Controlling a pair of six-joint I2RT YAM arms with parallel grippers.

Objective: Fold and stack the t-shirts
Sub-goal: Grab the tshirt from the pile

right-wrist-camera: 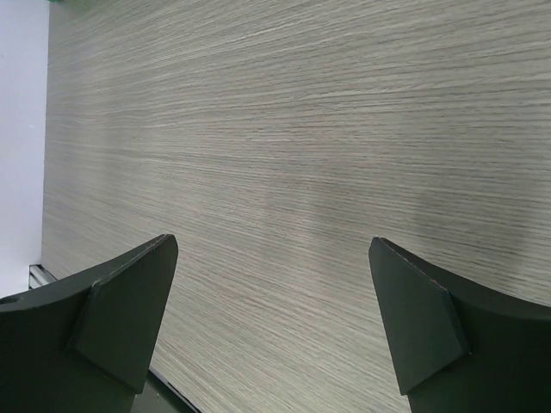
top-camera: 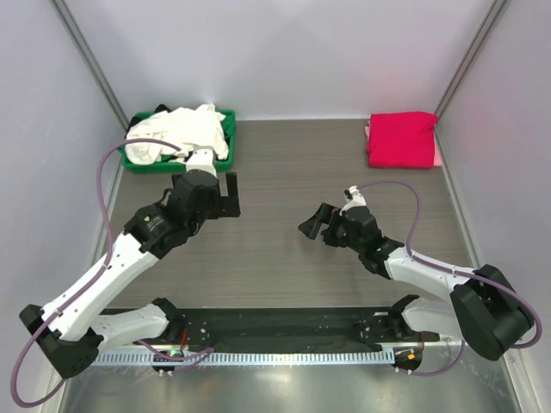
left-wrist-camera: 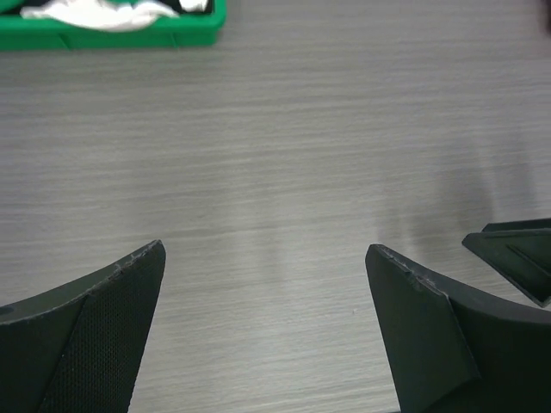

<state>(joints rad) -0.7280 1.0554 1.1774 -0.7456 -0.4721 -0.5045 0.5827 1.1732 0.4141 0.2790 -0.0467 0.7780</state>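
A crumpled white t-shirt (top-camera: 182,131) lies heaped in the green bin (top-camera: 228,138) at the back left; a bit of it shows in the left wrist view (left-wrist-camera: 95,10). A folded bright pink-red t-shirt (top-camera: 401,138) lies at the back right, on a paler pink layer. My left gripper (top-camera: 225,196) is open and empty over bare table just in front of the bin. My right gripper (top-camera: 315,225) is open and empty near the table's middle, pointing left. Its fingers (left-wrist-camera: 516,258) show at the right of the left wrist view.
The wood-grain table (top-camera: 284,172) is walled by white panels on the left, back and right. A black strip (top-camera: 284,323) and a metal rail run along the near edge by the arm bases. Purple cables loop from both arms.
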